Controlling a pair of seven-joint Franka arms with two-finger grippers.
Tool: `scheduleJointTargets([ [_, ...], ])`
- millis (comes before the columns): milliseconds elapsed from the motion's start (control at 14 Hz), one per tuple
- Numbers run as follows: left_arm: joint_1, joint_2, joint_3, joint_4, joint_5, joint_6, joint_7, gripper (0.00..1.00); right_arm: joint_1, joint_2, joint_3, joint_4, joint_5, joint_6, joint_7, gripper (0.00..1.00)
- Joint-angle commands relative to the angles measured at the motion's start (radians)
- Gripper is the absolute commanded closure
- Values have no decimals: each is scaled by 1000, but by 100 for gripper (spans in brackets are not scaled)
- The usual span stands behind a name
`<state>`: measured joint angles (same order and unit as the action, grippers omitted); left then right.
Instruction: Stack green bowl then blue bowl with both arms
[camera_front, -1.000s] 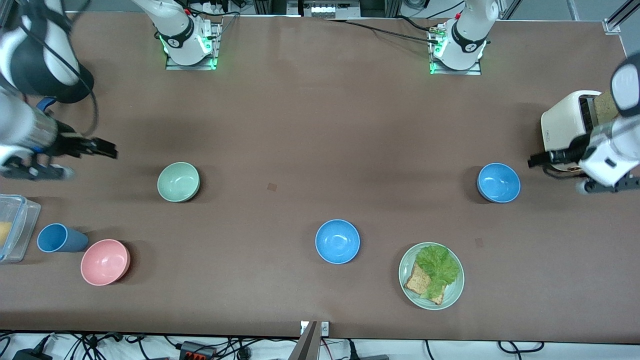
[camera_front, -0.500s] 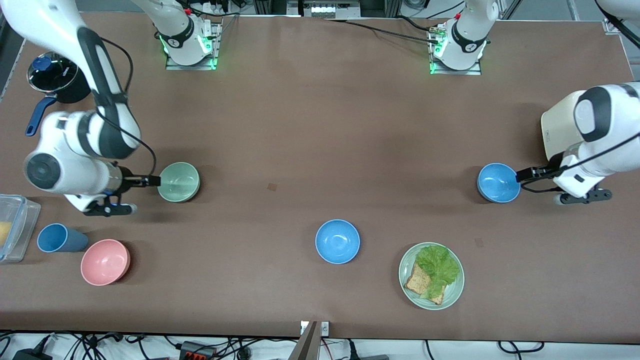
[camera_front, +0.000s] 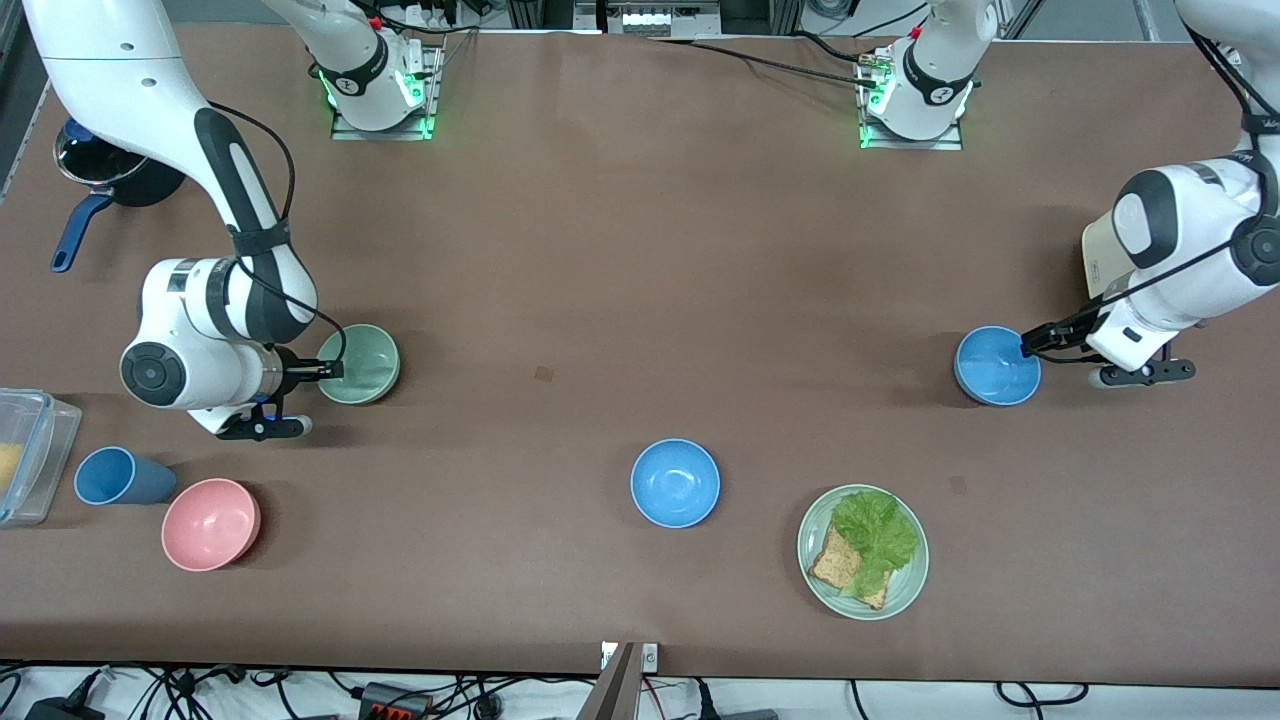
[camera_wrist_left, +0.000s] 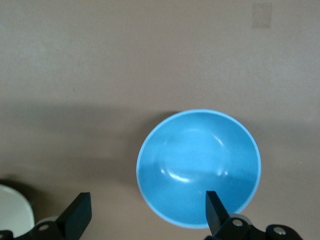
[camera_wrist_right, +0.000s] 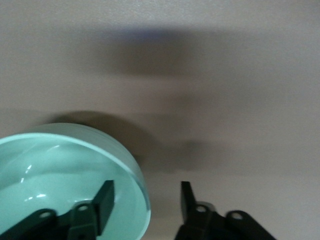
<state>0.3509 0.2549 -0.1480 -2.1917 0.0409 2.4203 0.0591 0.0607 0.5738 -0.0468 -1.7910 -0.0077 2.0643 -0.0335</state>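
Note:
The green bowl (camera_front: 365, 362) sits toward the right arm's end of the table. My right gripper (camera_front: 330, 371) is open at its rim. In the right wrist view one finger (camera_wrist_right: 106, 202) is inside the green bowl (camera_wrist_right: 60, 170), the other outside, around the rim at my right gripper (camera_wrist_right: 145, 202). One blue bowl (camera_front: 993, 368) sits toward the left arm's end. My left gripper (camera_front: 1028, 343) is open above it. In the left wrist view one finger (camera_wrist_left: 215, 210) is over the blue bowl (camera_wrist_left: 200, 165), with my left gripper (camera_wrist_left: 147, 212) spread wide. A second blue bowl (camera_front: 675, 483) sits mid-table, nearer the camera.
A pink bowl (camera_front: 210, 524), a blue cup (camera_front: 120, 477) and a clear container (camera_front: 25, 455) lie near the right arm's end. A green plate (camera_front: 815, 520) with lettuce and toast sits beside the second blue bowl. A toaster (camera_front: 1098, 262) and a black pot (camera_front: 130, 180) stand at the table's ends.
Both arms swung in from the table's ends and came down. The right gripper reached the green bowl's rim, the left gripper is still above the blue bowl. No bowl has moved.

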Motion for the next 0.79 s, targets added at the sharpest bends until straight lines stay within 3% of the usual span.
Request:
scheduleJointTargets([
  [0,16,63,-12,-2,14,75,18,0,8,-3,2,8,-11,-13,0,100],
  [214,33,87,-12,-8,14,101,24,0,5,0,10,10,-6,-12,-14,100],
  [357,40,138,-10,-8,14,173,59,0,5,-6,48,25,-2,-13,-14,100],
  [500,78,193,-12,-3,16,261,88,0,10,-9,126,60,2,-13,4,100],
  [714,80,199,-12,6,16,261,111,0,53,-9,224,85,5,-9,119,100],
])
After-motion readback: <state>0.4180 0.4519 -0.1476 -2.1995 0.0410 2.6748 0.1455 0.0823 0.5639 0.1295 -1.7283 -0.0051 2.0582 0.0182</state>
